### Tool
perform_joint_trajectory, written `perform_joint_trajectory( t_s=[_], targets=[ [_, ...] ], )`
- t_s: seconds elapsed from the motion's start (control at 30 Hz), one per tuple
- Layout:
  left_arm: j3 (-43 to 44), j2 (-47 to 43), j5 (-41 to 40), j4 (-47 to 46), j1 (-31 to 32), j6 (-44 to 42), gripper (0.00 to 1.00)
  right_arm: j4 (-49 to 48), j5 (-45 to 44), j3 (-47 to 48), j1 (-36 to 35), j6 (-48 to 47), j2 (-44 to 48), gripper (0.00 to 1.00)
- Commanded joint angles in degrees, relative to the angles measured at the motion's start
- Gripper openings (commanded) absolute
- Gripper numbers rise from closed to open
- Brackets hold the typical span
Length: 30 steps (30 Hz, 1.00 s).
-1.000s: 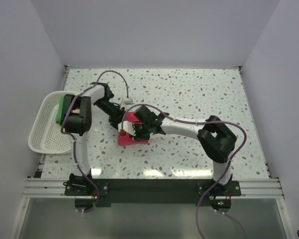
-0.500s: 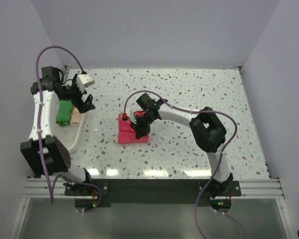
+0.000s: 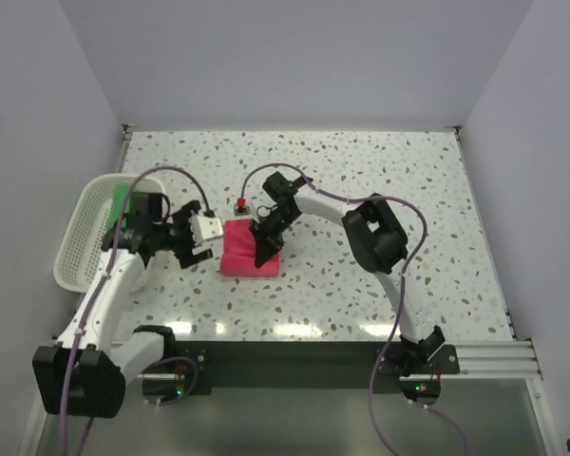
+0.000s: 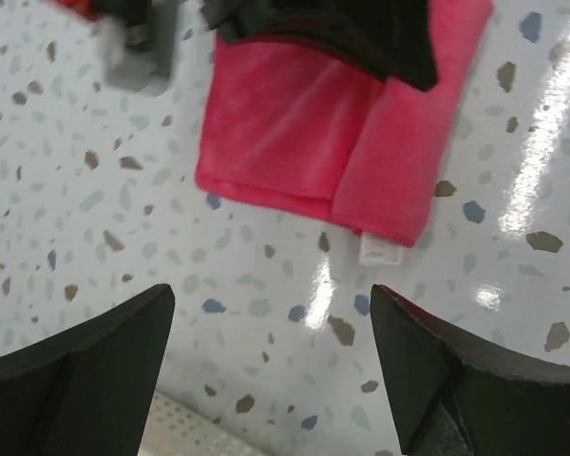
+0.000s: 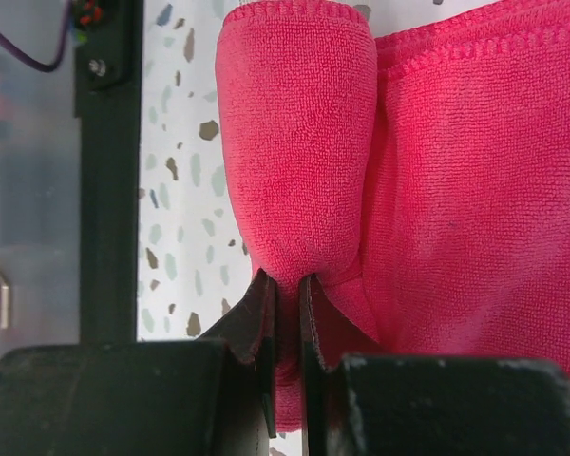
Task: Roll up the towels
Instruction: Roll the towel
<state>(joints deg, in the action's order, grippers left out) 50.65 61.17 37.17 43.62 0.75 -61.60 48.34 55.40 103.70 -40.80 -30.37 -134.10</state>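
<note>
A pink-red towel (image 3: 239, 256) lies mid-table, its near part folded into a loose roll (image 5: 294, 142) beside the flat part (image 5: 475, 190). My right gripper (image 3: 264, 249) points down onto it and is shut on the roll's end (image 5: 287, 294). My left gripper (image 3: 205, 245) hovers just left of the towel, open, with only speckled table between its fingers (image 4: 85, 370). In the left wrist view the pink-red towel (image 4: 304, 142) lies ahead, a white tag (image 4: 380, 252) at its corner. A green towel (image 3: 122, 198) shows in the basket.
A white mesh basket (image 3: 81, 252) sits at the table's left edge, partly behind my left arm. Purple cables loop above both arms. White walls close in the table at the left, back and right.
My left arm has swung away from the basket to the pink-red towel's left side, its jaws open. My right gripper stays shut on the towel.
</note>
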Motion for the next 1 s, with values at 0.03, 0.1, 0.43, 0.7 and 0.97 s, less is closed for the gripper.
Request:
perform_joint_trajectory(
  t_s=[0.03, 0.1, 0.43, 0.7, 0.97],
  targets=[
    [-12.4, -8.2, -12.1, -12.9, 13.8, -1.8, 0.85, 7.6, -2.0, -0.3, -0.5, 0.0, -8.4, 0.00],
    [-17.1, -9.3, -16.3, -17.1, 22.3, -0.6, 0.78, 7.6, -1.4, -0.4, -0.2, 0.2, -8.8, 0.00],
    [-23.4, -2.2, -29.3, -32.8, 39.8, 7.9, 0.63, 8.9, -0.2, 1.0, 0.9, 0.8, -11.6, 0.00],
    [-31.7, -0.4, -31.7, -41.5, 42.1, 5.4, 0.57, 11.4, 1.4, 3.0, 1.9, 0.4, -14.4, 0.00],
    [-27.4, 6.1, -30.0, -28.4, 42.0, 9.1, 0.23, 8.8, 2.5, 1.9, 2.7, 3.2, -10.2, 0.22]
  ],
)
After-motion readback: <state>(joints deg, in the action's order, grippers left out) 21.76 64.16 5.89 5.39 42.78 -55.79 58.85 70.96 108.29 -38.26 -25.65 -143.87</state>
